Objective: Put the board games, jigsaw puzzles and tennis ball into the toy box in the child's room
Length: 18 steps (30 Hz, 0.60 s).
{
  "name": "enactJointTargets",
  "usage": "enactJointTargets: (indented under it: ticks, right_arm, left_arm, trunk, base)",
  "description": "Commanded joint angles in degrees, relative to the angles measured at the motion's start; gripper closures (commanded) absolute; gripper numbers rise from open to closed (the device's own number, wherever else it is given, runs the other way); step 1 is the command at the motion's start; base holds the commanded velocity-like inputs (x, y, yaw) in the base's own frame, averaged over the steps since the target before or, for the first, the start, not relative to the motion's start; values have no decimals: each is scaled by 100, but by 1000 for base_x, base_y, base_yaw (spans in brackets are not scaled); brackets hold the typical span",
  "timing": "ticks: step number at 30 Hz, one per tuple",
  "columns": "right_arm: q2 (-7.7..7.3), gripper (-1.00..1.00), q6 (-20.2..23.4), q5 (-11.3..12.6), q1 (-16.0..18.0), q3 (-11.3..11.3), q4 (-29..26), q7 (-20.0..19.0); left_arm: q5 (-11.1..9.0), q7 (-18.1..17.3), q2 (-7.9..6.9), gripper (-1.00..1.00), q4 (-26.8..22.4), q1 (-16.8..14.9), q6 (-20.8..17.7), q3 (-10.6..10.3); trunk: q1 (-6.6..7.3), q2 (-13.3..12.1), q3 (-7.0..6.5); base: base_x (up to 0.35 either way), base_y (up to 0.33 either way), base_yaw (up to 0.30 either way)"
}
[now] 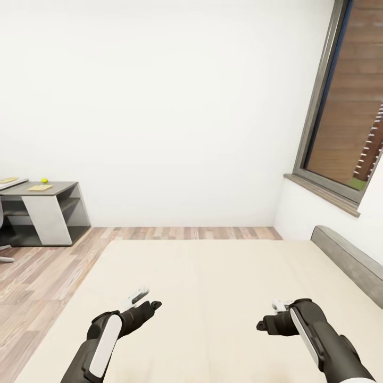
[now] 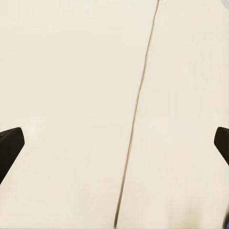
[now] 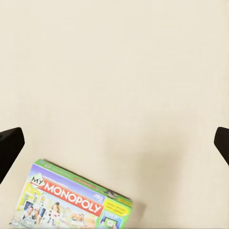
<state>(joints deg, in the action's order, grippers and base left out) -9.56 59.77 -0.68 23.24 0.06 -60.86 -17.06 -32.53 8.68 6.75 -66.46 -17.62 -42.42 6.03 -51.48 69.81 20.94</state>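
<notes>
Monopoly box (image 3: 71,202), one of the board games, lies flat on the beige mattress of the bed (image 3: 124,71), seen in the right wrist view just beyond the right end effector (image 3: 114,143), whose two dark fingertips (image 3: 9,148) sit far apart at the picture's edges with nothing between them, so it is open and empty. The box is white-lettered on red, with a green edge, and lies askew to the fingers, apart from both of them.

In the left wrist view the left end effector (image 2: 114,143) is likewise spread wide and empty over bare mattress, where a thin seam line (image 2: 136,114) runs across the cloth.

From the head view both arms reach forward over the bed: the left end effector (image 1: 139,299) and the right end effector (image 1: 272,315) hang above the mattress, well apart from each other. A grey headboard (image 1: 348,260) stands along the bed's right side, below a window (image 1: 346,101). Wooden floor (image 1: 32,276) lies to the left. Far off at the left stands the counter (image 1: 56,187), its dark grey wing carrying a thin yellowish jigsaw puzzle (image 1: 40,187) and, near it, the small yellow-green tennis ball (image 1: 44,180).
</notes>
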Motion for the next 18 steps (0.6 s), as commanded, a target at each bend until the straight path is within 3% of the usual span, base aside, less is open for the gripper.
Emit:
enactJointTargets:
  ticks: [1,11,18]
  right_arm:
    - [-2,-100,23,-9,3,0,-5,-17]
    - [-59,-100,23,-4,-15,0,-123,-17]
    - [-132,-100,23,6,-23,-19,-229,-23]
  left_arm:
    - [-60,45,5,-100,-7,-4,-29,12]
    - [-58,48,10,-100,18,-4,-29,-3]
    - [-58,64,8,-100,24,-9,-25,-233]
  trunk:
    - [22,-37,-11]
    - [242,-438,-172]
    - [396,-719,-251]
  base:
    - [0,0,0]
    - [0,0,0]
    - [0,0,0]
